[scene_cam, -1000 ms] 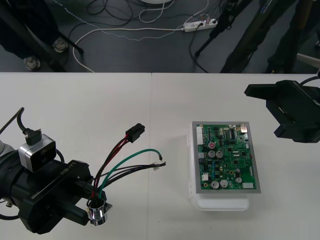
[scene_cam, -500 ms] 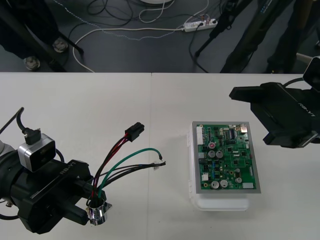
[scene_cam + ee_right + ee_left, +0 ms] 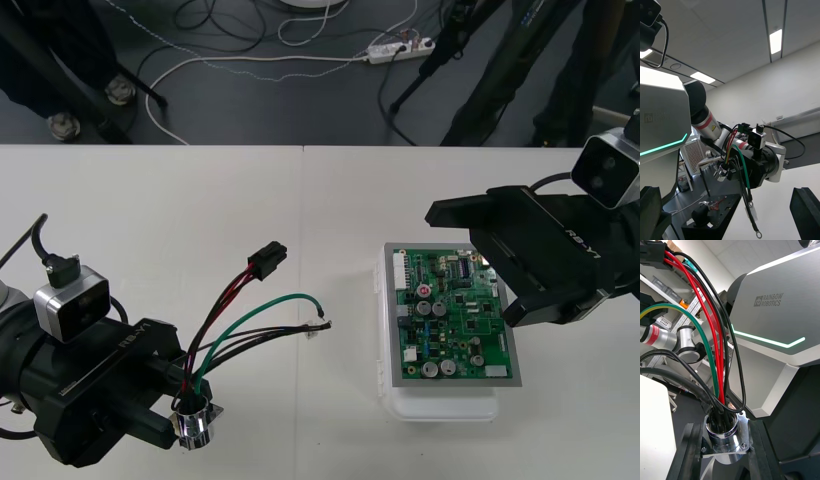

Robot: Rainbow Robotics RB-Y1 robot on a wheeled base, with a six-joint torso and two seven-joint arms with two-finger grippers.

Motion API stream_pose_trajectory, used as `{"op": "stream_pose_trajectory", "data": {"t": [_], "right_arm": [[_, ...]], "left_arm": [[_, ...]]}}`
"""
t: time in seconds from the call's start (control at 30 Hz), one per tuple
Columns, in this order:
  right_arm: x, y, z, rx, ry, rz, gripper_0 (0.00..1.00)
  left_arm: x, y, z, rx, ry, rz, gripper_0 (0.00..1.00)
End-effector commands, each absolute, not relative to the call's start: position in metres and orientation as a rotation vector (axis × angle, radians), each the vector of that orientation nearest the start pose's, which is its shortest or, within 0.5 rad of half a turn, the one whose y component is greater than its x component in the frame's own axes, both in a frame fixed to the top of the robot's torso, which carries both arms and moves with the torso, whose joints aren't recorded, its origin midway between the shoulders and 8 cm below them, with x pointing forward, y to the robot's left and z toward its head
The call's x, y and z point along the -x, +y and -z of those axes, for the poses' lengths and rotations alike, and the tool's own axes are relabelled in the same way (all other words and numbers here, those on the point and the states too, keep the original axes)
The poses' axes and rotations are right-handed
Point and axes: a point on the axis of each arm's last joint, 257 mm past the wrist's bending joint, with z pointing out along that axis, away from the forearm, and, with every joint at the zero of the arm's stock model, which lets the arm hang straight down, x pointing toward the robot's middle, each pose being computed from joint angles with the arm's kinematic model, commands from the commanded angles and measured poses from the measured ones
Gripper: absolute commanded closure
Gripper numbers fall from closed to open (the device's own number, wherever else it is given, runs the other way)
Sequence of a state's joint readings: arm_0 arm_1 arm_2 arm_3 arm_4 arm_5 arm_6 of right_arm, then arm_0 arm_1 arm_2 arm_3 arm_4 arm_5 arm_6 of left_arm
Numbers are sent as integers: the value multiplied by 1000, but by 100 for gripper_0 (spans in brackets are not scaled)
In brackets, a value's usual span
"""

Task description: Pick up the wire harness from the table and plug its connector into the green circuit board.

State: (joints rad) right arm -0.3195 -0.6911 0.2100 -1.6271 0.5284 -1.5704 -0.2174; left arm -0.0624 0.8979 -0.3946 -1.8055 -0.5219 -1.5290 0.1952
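Right hand (image 3: 471,263) hides the board's (image 3: 445,322) far corner.

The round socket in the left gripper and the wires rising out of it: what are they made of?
The socket looks like polished metal: it is silvery and mirrors its surroundings. The wires have glossy red, black and green jackets, probably plastic insulation, since they bend in smooth curves. Their cores are hidden.

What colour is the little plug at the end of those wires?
Black. The plug shows best in the front view.
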Motion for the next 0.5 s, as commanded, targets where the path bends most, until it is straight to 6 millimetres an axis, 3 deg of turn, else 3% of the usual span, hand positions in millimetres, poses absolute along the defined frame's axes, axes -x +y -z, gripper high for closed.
{"op": "stream_pose_trajectory", "data": {"t": [0.03,0.27,0.5], "right_arm": [[-258,-79,4,1276,801,-1677,0],[-247,-73,3,1324,792,-1678,0],[-251,-63,7,1347,825,-1661,0]], "left_arm": [[-169,109,81,-1283,1105,1913,100],[-169,109,80,-1282,1102,1916,100],[-169,109,79,-1279,1098,1920,100]]}}
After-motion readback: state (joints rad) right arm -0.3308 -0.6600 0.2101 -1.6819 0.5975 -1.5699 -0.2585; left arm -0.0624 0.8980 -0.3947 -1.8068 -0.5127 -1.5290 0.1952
